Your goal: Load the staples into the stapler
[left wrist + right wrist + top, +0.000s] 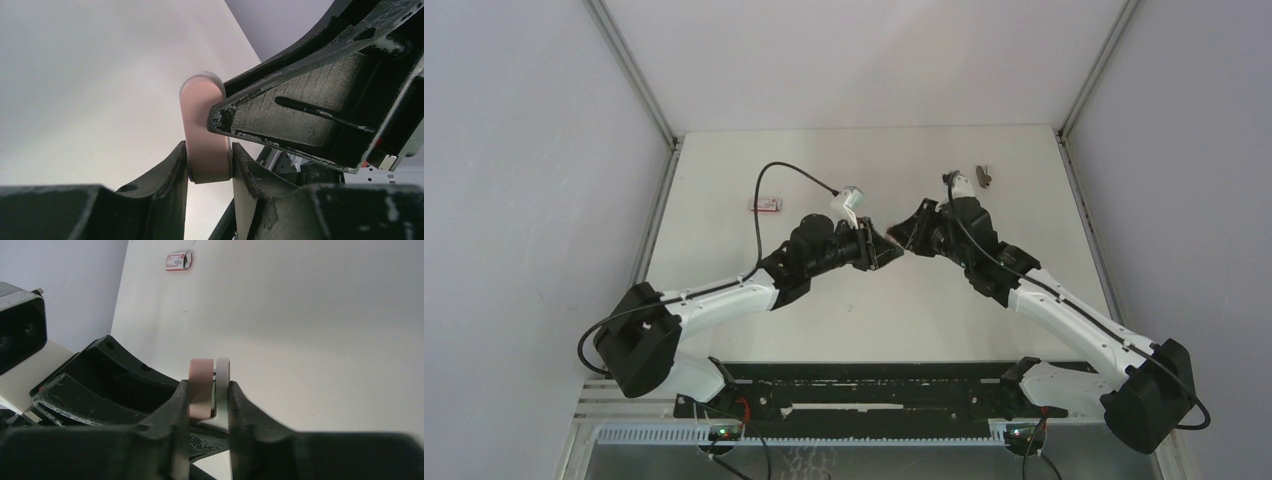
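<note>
1. Both arms reach in from the near edge of the tabletop (pixel 904 325), and their claws meet tip to tip above its middle.
2. The left claw (pixel 208 145) is closed down to a narrow gap. Its two fingers (pixel 170 175) press against opposite sides of the pink end of the stapler (pixel 202 115).
3. The right claw (pixel 208 383) is just as narrow and clamps the same stapler from the other side. Its pink half and white half stand side by side between the fingers (pixel 175 410), on edge, and each finger touches one half.
4. The stapler is therefore held by both claws at once, between the two wrists. The overhead view does not show whether it is clear of the tabletop.
5. Farther back on the left lies the box of staples (pixel 767 206), flat on the tabletop and well apart from the claws. The strips themselves are too small to make out.
6. A dark grey-brown tool (pixel 985 177) lies near the far right corner.
</note>
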You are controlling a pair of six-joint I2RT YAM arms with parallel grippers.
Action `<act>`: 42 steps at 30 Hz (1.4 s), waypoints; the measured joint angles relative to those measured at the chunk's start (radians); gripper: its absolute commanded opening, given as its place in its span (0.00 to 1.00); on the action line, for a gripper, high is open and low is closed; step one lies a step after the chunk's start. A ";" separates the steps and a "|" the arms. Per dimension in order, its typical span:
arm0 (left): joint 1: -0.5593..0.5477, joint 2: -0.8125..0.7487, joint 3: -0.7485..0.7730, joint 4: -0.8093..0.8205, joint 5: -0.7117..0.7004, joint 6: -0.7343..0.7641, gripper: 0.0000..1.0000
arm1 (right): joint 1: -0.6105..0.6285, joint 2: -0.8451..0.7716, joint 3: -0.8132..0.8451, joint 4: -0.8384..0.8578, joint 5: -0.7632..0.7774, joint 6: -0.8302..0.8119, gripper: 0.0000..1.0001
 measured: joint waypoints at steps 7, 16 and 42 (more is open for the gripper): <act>-0.003 -0.039 -0.004 -0.064 -0.023 0.087 0.00 | -0.006 -0.093 0.000 -0.039 -0.010 -0.041 0.80; 0.000 -0.279 -0.009 -0.387 -0.114 0.207 0.00 | -0.289 -0.177 0.000 -0.109 -0.311 -0.113 0.80; -0.148 -0.489 0.067 -0.858 -0.039 0.855 0.00 | -0.087 0.017 -0.029 -0.063 -0.893 -0.050 0.50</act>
